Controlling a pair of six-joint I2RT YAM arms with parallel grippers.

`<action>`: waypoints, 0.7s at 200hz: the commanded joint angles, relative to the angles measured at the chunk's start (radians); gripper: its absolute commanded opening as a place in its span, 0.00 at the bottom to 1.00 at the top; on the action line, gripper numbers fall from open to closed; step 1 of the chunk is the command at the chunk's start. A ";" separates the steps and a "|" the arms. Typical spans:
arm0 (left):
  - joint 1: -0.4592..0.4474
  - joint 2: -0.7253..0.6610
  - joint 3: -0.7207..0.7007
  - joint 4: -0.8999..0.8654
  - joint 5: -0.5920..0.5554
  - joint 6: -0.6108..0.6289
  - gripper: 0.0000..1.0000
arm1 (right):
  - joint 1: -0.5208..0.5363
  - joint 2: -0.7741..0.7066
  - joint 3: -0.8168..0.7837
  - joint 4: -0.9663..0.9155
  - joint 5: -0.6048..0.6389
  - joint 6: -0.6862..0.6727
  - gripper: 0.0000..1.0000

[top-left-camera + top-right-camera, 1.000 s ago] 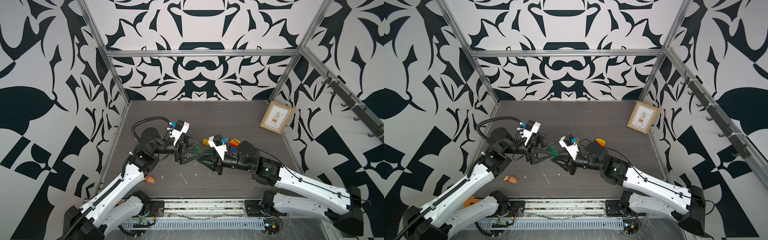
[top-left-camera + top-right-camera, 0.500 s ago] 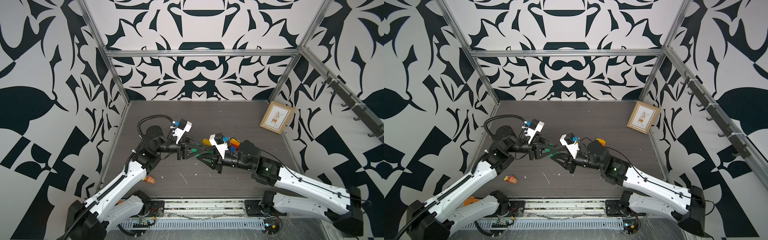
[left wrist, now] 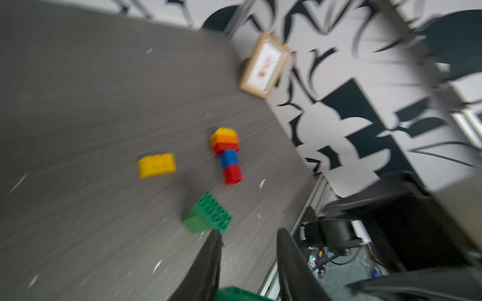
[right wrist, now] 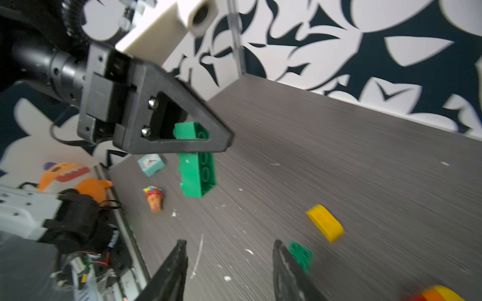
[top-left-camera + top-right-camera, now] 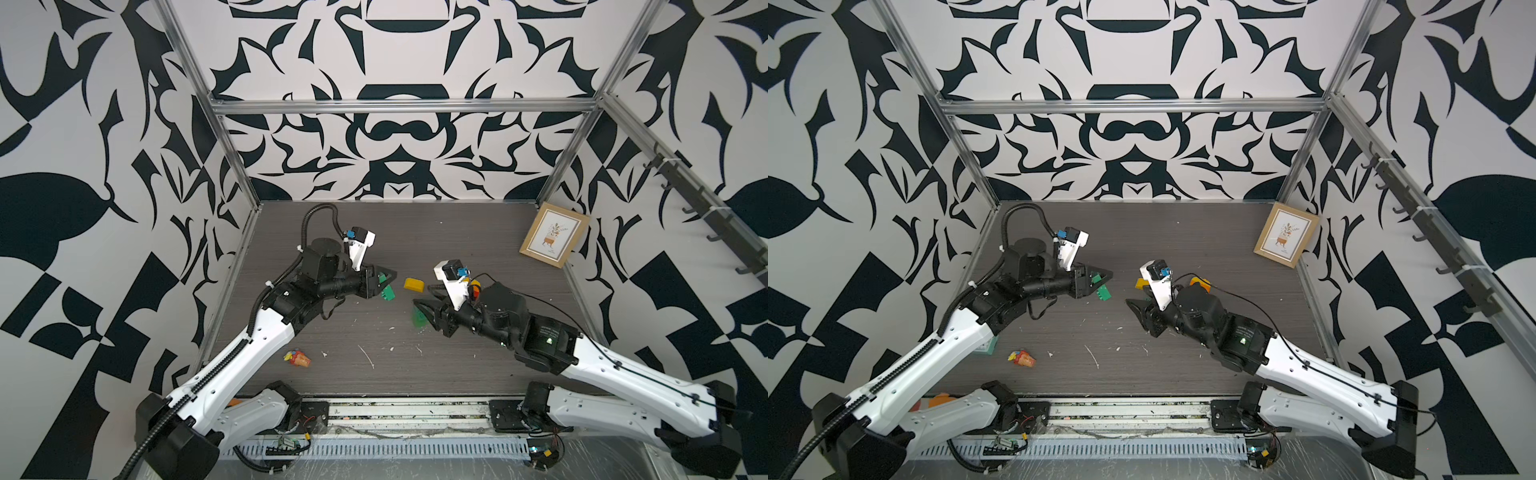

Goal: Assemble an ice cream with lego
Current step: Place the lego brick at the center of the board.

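Green, the long brick (image 4: 198, 172) just clamped by my left gripper (image 3: 249, 234); right gripper (image 4: 229, 246) parted, small green brick (image 4: 300, 256) dropped, needing regrasp.

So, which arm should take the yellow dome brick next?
Right. The right gripper is open and empty near the yellow dome brick; the left gripper is shut on a green brick.

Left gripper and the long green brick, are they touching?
Touching. The right wrist view shows the left gripper clamped on one end of the long green brick.
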 commanded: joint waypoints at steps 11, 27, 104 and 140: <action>-0.001 0.118 -0.148 -0.199 -0.204 -0.159 0.15 | 0.003 0.079 0.097 -0.263 0.129 0.085 0.53; -0.002 0.191 -0.176 -0.194 -0.235 -0.169 0.15 | 0.014 0.152 0.102 -0.302 0.111 0.122 0.53; 0.000 0.359 -0.176 -0.188 -0.283 -0.138 0.61 | 0.138 0.345 0.072 -0.224 0.110 0.245 0.58; 0.027 0.333 -0.172 -0.195 -0.304 -0.125 0.81 | 0.164 0.416 0.113 -0.223 0.108 0.246 0.60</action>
